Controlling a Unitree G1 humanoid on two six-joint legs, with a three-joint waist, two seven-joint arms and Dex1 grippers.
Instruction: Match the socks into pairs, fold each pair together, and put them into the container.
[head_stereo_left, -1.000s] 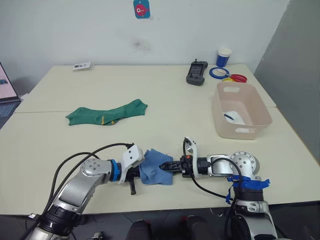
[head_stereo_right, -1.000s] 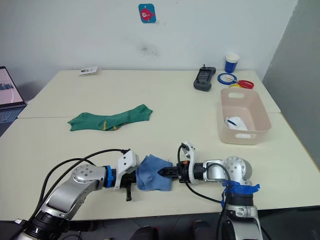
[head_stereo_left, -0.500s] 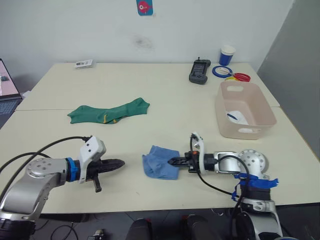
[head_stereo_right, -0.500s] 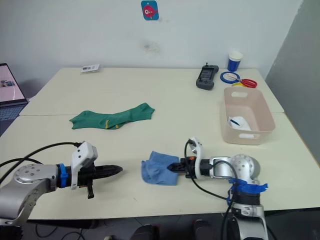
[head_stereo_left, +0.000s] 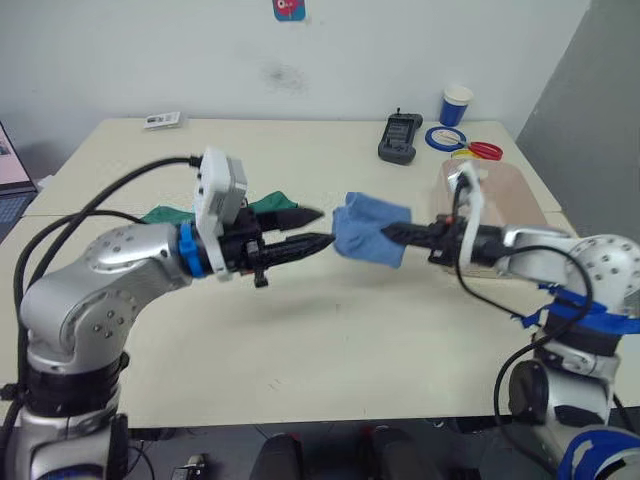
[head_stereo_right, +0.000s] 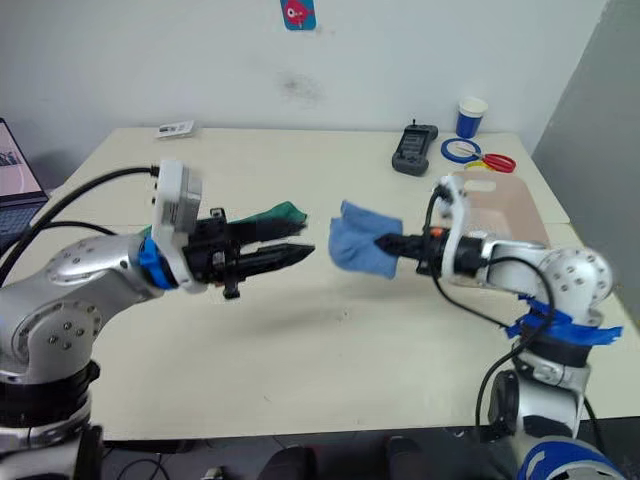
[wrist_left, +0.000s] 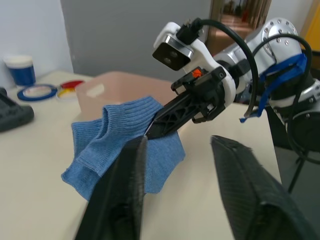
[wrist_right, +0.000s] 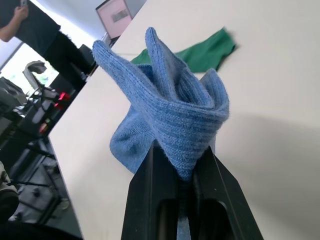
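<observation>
I have the right pincer (head_stereo_left: 392, 232) clenched on the folded light blue socks (head_stereo_left: 368, 230), holding the bundle up off the bench (head_stereo_left: 330, 330) about mid-scene, just left of the container (head_stereo_right: 512, 205). In the right wrist view the ribbed knit bunches into soft, rounded folds where the two black fingers (wrist_right: 150, 190) squeeze it, and a looser flap hangs below. The left pincer (head_stereo_left: 305, 230) is released, its two tapered black fingers spread apart and pointing right toward the bundle, tips near the cloth but not touching it. From the left wrist view I see those fingers (wrist_left: 125, 195) have a rough, grainy surface.

The dark green socks (head_stereo_right: 268, 213) lie flat on the bench behind my left arm, mostly hidden by it; a smooth green strip shows in the right wrist view. The container is a pale pink-beige plastic tub with rounded corners and a cut-out slot in its far wall, sitting at the right side of the bench, partly behind my right arm. I cannot tell what is inside it.

At the far right edge of the bench sit a dark handheld device (head_stereo_left: 399, 137), a blue-and-white cup (head_stereo_left: 455, 105), and flat blue tape ring (head_stereo_left: 439, 138) beside a red ring (head_stereo_left: 484, 151). A small card (head_stereo_left: 162, 120) lies far left.
</observation>
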